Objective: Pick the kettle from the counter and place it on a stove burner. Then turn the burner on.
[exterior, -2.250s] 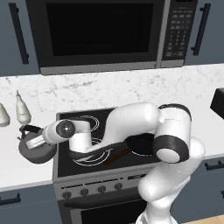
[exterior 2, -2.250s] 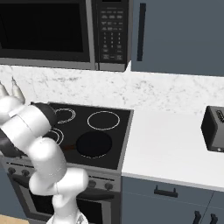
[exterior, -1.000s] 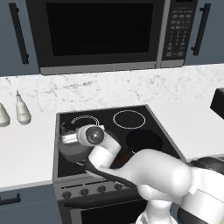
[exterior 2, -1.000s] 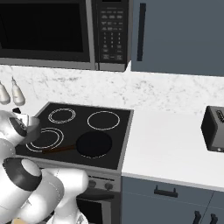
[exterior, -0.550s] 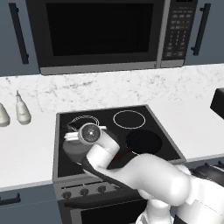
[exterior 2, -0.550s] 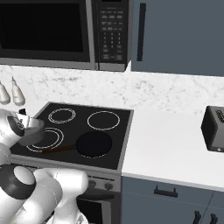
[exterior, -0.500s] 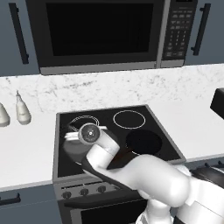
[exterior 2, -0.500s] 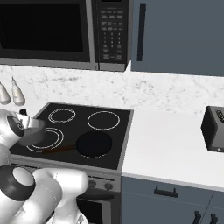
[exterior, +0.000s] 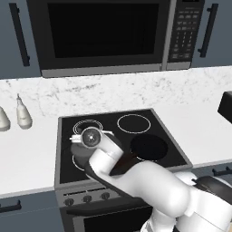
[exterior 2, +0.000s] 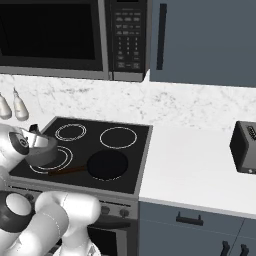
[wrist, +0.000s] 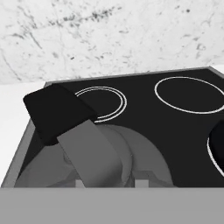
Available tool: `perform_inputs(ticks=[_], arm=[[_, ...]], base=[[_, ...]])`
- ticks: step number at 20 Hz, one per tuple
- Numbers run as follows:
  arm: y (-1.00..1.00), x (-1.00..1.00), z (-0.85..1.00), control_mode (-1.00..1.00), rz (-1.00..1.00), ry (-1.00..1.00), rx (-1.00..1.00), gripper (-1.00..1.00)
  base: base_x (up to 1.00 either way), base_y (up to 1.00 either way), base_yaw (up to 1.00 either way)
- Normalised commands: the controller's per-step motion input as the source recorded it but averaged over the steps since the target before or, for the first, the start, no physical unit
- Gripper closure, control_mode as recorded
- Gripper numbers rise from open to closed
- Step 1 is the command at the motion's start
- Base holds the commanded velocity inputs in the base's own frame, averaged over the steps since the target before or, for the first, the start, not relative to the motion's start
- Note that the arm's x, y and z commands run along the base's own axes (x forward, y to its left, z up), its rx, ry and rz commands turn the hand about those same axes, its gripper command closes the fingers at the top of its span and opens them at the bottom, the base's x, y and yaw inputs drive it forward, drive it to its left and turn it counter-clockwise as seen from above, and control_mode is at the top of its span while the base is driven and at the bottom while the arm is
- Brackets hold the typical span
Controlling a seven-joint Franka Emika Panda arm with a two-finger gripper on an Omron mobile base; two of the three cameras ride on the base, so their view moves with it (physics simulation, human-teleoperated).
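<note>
Here you had the kettle (exterior 2: pixel 42 149) carried over the stove (exterior 2: pixel 130 170), above its front-left burner (exterior 2: pixel 52 160), beside the frying pan (exterior 2: pixel 107 165). The gripper's fingers stood wide on either side of the kettle's grey handle (wrist: pixel 54 111) strap, as the hand view showed. Whether the base touched the glass yet was hard to tell; it looked just clear. Step in hand: placing. Next you needed to lower it square on the ring, let go, then reach the front knobs (exterior: pixel 86 198).
</note>
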Motion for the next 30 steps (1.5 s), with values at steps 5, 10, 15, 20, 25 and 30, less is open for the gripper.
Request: perform_inputs(ticks=[5,10,15,20,25,30], arm=[[0.00,0.27,-0.01,-1.00,-0.07,0.00,0.00,1.00],[-0.01,0.19,-0.07,-1.00,-0.08,0.00,0.00,1.00],[-0.01,0.14,-0.14,-1.00,-0.08,0.00,0.00,1.00],[0.00,0.17,-0.18,-1.00,-0.08,0.00,0.00,1.00],[0.00,0.14,-0.20,-1.00,-0.07,0.00,0.00,1.00],[-0.04,-0.01,-0.26,-1.00,-0.07,0.01,0.00,1.00]], base=[[0.00,0.00,0.00],[0.00,0.00,0.00],[0.00,0.00,0.00],[0.00,0.00,0.00],[0.00,0.00,0.00],[0.00,0.00,0.00]])
